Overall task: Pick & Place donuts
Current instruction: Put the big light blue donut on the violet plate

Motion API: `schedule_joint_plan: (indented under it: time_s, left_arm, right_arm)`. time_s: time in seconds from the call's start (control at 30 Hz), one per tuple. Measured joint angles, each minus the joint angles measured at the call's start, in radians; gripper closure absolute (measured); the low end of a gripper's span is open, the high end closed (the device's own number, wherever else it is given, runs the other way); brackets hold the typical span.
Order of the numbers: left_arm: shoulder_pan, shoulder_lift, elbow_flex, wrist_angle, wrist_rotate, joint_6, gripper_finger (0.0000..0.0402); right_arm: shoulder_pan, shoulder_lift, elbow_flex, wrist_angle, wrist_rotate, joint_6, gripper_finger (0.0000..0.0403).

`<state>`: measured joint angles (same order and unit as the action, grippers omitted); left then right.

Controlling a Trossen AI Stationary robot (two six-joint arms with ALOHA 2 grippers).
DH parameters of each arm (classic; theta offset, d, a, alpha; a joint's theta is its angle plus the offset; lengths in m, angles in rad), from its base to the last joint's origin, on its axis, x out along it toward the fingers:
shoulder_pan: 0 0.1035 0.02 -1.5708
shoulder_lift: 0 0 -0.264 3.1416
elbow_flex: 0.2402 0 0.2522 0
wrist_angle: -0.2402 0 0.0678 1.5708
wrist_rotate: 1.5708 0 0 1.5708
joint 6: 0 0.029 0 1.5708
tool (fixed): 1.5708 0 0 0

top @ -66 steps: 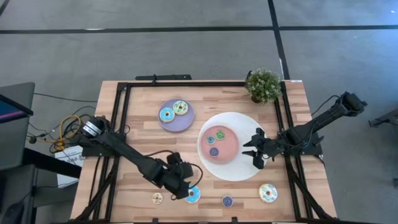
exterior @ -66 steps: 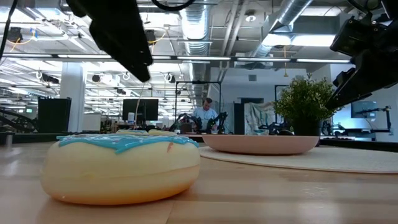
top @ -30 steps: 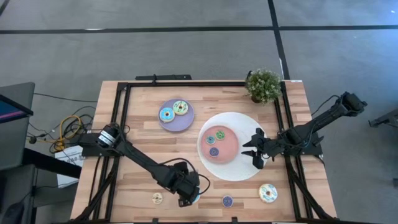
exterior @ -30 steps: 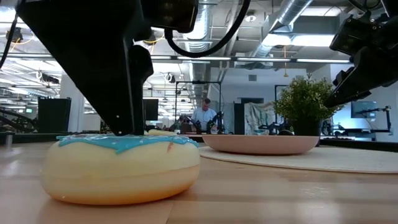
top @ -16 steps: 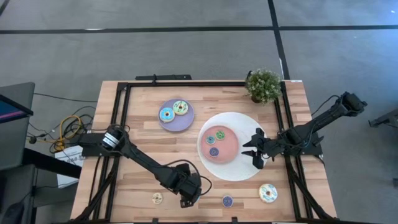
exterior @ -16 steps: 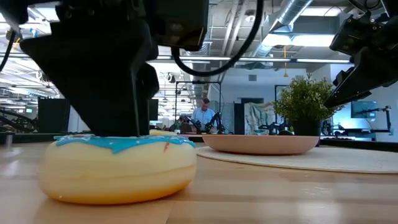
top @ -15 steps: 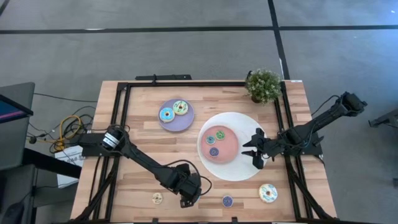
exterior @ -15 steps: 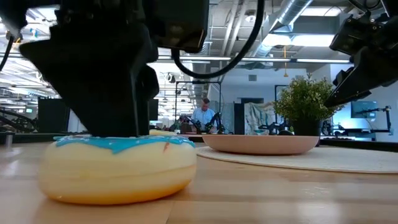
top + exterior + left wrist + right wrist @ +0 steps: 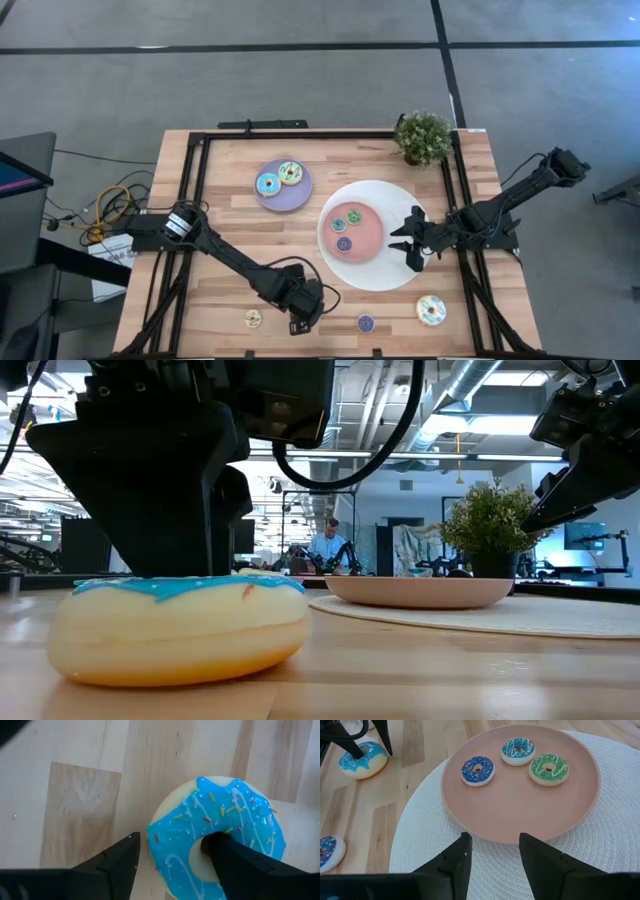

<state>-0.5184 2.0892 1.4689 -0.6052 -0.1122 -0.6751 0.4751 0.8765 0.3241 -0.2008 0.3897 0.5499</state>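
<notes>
Left gripper (image 9: 172, 862) straddles one side of the blue donut (image 9: 216, 832) on the bare table (image 9: 230, 225) near its front edge.

One finger (image 9: 235, 865) sits in the donut's hole and the other outside the ring, jaws narrow around that side but not clearly pressing it; the donut rests flat on the wood in the low view (image 9: 180, 630). From above the left gripper (image 9: 305, 312) hides most of it. The right gripper (image 9: 412, 243) hangs open over the white mat (image 9: 395, 270), beside the pink plate (image 9: 368, 240), which holds three mini donuts (image 9: 519, 751). The lilac plate (image 9: 270, 200) carries two larger donuts (image 9: 290, 173). Loose along the front edge lie a tan mini (image 9: 253, 318), a purple mini (image 9: 366, 323) and a cream donut (image 9: 431, 309).
</notes>
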Motion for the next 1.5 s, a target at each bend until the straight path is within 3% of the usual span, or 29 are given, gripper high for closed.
schedule_joint_plan:
  time_s: [0.43,0.8,1.17,1.5]
  left_arm:
    - [0.024,-0.018,0.000,-0.029,0.044,0.012,0.0223]
    - [0.100,-0.128,0.000,-0.182,-0.078,0.155,0.0239]
    - [0.330,-0.235,-0.001,-0.360,-0.152,0.387,0.0239]
    - [0.638,-0.322,-0.225,-0.164,-0.095,0.499,0.0239]
  right_arm:
    - [0.000,0.000,0.000,0.000,0.000,0.000,0.0249]
    - [0.000,0.000,0.000,0.000,0.000,0.000,0.0249]
    - [0.000,0.000,0.000,0.000,0.002,0.000,0.0249]
    - [0.000,0.000,0.000,0.000,0.003,0.000,0.0249]
